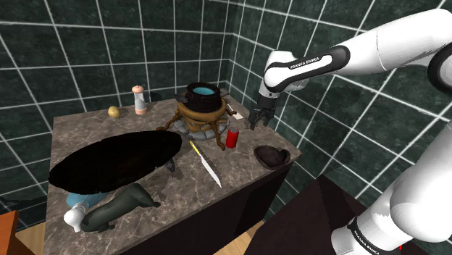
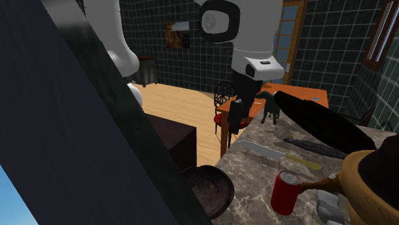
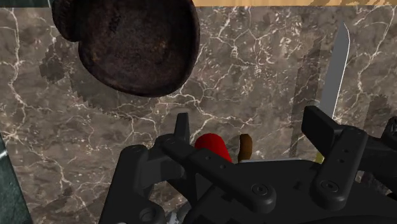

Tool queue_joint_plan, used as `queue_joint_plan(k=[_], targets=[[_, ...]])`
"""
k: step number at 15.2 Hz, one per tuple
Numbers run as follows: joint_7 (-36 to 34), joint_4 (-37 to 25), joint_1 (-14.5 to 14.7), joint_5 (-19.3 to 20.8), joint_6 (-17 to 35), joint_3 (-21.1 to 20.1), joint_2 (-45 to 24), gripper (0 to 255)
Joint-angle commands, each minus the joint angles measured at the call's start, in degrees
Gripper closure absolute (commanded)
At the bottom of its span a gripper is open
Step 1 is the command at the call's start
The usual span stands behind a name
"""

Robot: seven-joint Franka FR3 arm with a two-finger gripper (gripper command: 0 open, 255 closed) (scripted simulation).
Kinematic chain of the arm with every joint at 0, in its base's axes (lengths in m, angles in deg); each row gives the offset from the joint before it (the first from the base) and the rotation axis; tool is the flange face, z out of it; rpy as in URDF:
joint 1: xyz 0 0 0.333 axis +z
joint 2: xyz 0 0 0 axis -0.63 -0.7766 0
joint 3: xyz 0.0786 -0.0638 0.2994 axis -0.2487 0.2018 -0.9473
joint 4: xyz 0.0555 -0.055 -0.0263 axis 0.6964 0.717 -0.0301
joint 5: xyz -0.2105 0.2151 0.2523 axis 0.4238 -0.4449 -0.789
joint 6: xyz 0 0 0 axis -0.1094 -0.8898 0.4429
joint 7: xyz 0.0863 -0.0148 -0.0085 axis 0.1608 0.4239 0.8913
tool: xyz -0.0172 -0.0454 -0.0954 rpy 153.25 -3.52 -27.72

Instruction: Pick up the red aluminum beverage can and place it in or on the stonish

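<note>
Spanning most of the shoulder view, a dark veined marble counter [image 1: 94, 127] stands against green tiled walls; the white arm [image 1: 377, 51] reaches over its corner; a large black oval shape [image 1: 116, 163] lies across the counter's near side; a brown stand [image 1: 197, 122] carrying a dark pot [image 1: 201, 93] sits toward the back; a dark, rough bowl [image 1: 271, 154] rests at the corner, near the edge; a long knife [image 1: 206, 165] with a yellow handle lies flat between the oval shape and the bowl; the black gripper [image 1: 259, 124] hovers above the counter, its fingers [image 3: 182, 130] spread apart and clasping nothing; the red can [image 1: 232, 138] stands upright on the marble just beside the brown stand, apart from the bowl, below the gripper and untouched by it.
</note>
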Motion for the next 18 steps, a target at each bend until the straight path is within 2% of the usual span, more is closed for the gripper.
queue_joint_plan(k=[1,7,13,14,18], targets=[[0.57,-3.13,-0.18,-0.15,1.21,0.08,-4.16,0],[1.21,-15.60,-0.46,-0.51,2.77,-0.13,-17.61,0],[1.30,-31.75,-0.88,-0.44,1.44,-0.36,-31.80,0],[1.28,-33.46,-0.92,-0.41,1.15,-0.38,-33.16,0],[1.39,-32.94,-0.86,-0.58,3.32,-0.51,-34.81,0]])
